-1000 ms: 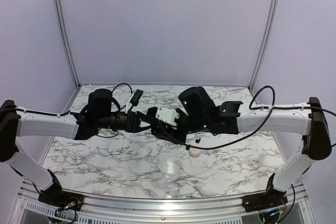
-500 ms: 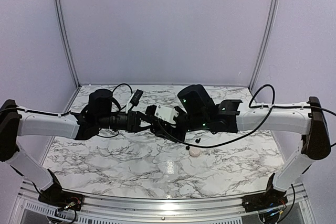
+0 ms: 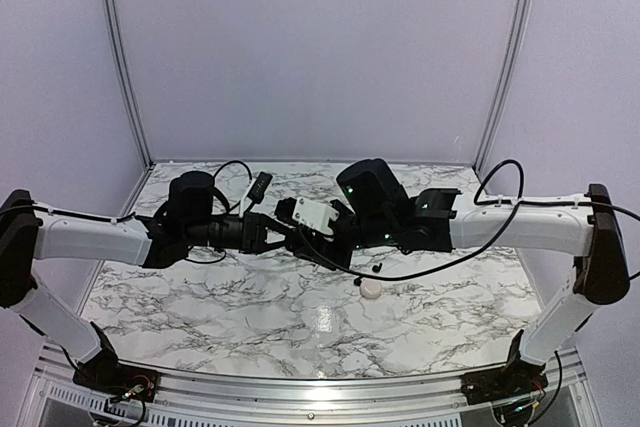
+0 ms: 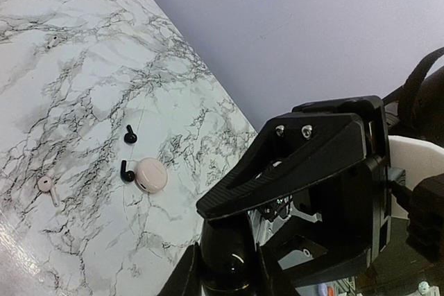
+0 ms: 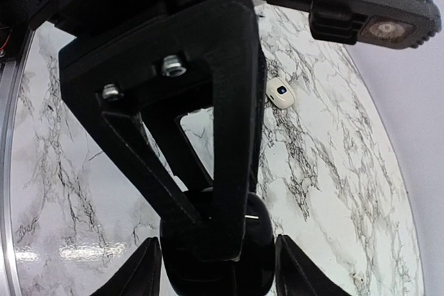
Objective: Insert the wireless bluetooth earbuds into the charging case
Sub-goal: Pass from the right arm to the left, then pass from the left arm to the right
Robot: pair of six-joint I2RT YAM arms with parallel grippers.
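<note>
Black earbuds point(image 4: 127, 171) beside pale case point(image 4: 150, 175), clearest from left wrist

Left arm point(image 3: 95, 237) and right arm point(image 3: 520, 227): white tubular link shells, with black elbow housings, joints and bases. Wrist sections are black, bulky and rounded. One black cable point(image 3: 500, 175) loops above the right forearm; a second black cable point(image 3: 232, 165) arcs over the left wrist section. Green indicator lights point(image 3: 424, 210) are lit on the right wrist section. A white box-shaped module point(image 3: 318, 215) sits among the black wrist hardware. The finger mount point(image 5: 208, 102) is black, triangular and finely ribbed, and is fixed with two silver screws point(image 5: 173, 67).
</note>
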